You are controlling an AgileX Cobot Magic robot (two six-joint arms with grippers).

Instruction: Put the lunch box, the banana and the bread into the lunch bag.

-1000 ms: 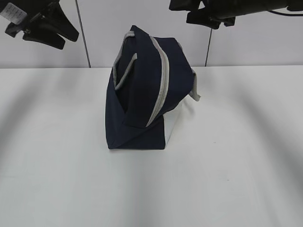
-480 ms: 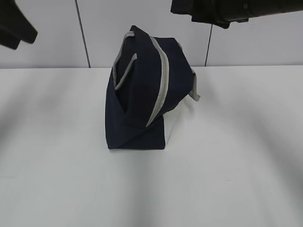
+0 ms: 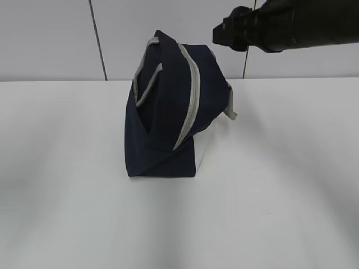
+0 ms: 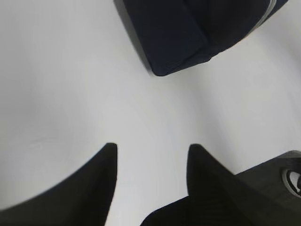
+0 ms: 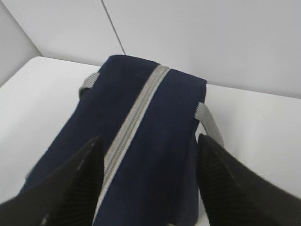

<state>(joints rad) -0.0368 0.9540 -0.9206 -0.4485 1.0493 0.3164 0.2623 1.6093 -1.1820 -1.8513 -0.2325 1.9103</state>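
Observation:
The navy lunch bag (image 3: 165,129) stands mid-table with its grey zipper (image 3: 194,98) closed along the top and a white side panel (image 3: 201,157) facing right. In the right wrist view my right gripper (image 5: 149,138) hangs open above the bag (image 5: 160,155), with one finger on each side of the zipper (image 5: 134,117) and nothing held. Over bare table my left gripper (image 4: 151,147) is open and empty, and a corner of the bag (image 4: 183,37) lies ahead of it. The lunch box, the banana and the bread are out of view.
The white table (image 3: 280,196) stretches on all sides of the bag. Grey wall panels (image 3: 50,39) rise behind its back edge. Grey strap handles (image 3: 147,84) hang on the bag's sides. My right arm (image 3: 291,25) reaches in at the upper right, above the bag's top.
The left arm has left the exterior view at the upper left. The right arm has swung lower and slightly rightward. The bag has not moved.

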